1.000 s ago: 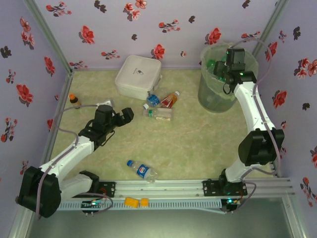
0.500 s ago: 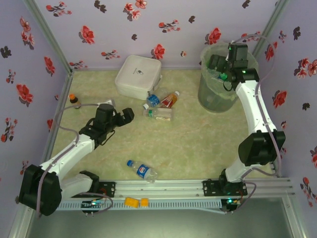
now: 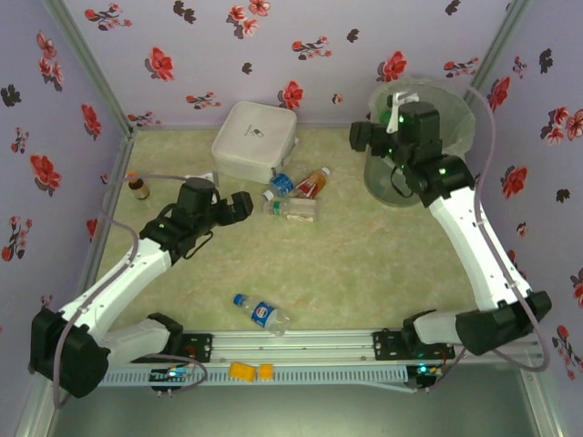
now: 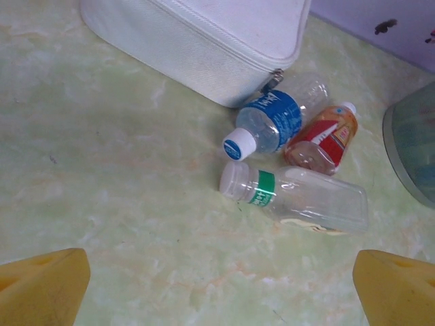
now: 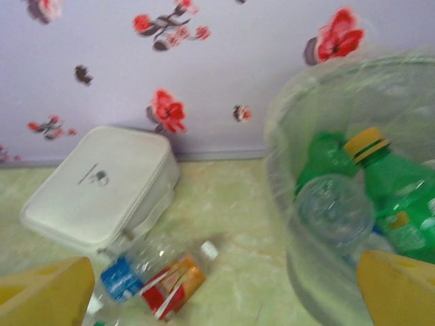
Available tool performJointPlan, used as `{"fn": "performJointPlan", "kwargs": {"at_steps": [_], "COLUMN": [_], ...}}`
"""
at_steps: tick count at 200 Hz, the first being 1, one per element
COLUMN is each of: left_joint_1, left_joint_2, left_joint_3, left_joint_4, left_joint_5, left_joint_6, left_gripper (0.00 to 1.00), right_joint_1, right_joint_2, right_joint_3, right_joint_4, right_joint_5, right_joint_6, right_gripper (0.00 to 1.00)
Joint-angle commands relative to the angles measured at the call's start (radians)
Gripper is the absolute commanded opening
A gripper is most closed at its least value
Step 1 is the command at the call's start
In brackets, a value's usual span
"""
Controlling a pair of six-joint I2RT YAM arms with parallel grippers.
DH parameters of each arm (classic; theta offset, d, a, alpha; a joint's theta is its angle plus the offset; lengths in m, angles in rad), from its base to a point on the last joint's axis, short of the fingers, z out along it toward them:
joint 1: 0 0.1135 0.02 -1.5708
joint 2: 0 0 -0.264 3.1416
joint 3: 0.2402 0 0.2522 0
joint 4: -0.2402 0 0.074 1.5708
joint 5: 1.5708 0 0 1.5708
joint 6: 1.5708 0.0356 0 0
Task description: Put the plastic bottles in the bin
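Left claw [image 3: 237,208] is hanging over the pale green marbled desk [image 3: 364,264], left of centre. Its jaws are standing wide apart and gripping nothing. Its yellow pads [image 4: 42,288] are showing at the two lower corners of the left wrist view.

Three plastic bottles are lying just ahead of it in a touching cluster near the desk's middle:
- A clear bottle with blue label and white cap [image 4: 272,121] is lying against a corner of the white square zipped box [image 4: 204,34].
- A bottle with red-orange liquid and white cap [image 4: 321,139] is lying beside it on the right, touching it.
- A clear bottle with green band and pale cap [image 4: 299,198] is lying across the near side of both.

A lone clear blue-label bottle [image 3: 262,313] is lying close to the near edge, well apart from the cluster.

The round grey-green translucent bin with clear bag liner [image 3: 393,189] is standing at the far right corner. Green plastic bottles [image 5: 401,197] and a clear bottle [image 5: 333,210] are lying inside it.

Right claw [image 3: 367,137] is hovering by the bin's left rim, raised above the desk. Its jaws are wide apart and holding nothing.

A tiny brown bottle with orange cap [image 3: 138,187] is standing upright by the left edge.
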State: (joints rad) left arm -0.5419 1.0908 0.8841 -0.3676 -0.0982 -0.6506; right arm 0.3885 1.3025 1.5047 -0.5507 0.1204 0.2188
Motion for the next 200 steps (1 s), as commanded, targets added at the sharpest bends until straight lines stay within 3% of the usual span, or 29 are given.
{"fn": "performJointPlan", "kwargs": {"at_steps": [1,42,87,126,158,200], "left_joint_1": [-0.025,-0.082,-0.194,-0.306,-0.434,-0.550], "left_joint_2": [-0.057,-0.135,-0.218,-0.228,-0.175,-0.051], "left_joint_3": [0.039,0.037,-0.050,-0.167,-0.275,-0.304], "left_joint_4": [-0.153,-0.329,-0.457,-0.430,-0.308,-0.232], "left_joint_5": [-0.053,-0.054,-0.064,-0.003,0.060,0.130], "left_joint_6": [0.019,-0.075,-0.288,-0.470,-0.623,-0.702], "left_gripper": [1.00,1.00,1.00,1.00,1.00,1.00], "right_joint_1": [0.078,0.240,0.347,0.409,0.423,0.424], "right_joint_2": [-0.036,-0.046,-0.016,0.012,-0.003,-0.040], "right_joint_3": [-0.112,-0.349,-0.563,-0.634,-0.707,-0.747], "right_joint_4": [0.052,0.187,0.387,0.397,0.425,0.406], "right_joint_5": [0.007,0.026,0.081,0.137,0.172,0.207], "right_joint_6": [0.051,0.137,0.224,0.240,0.283,0.293], "right_gripper": [1.00,1.00,0.99,1.00,1.00,1.00]}}
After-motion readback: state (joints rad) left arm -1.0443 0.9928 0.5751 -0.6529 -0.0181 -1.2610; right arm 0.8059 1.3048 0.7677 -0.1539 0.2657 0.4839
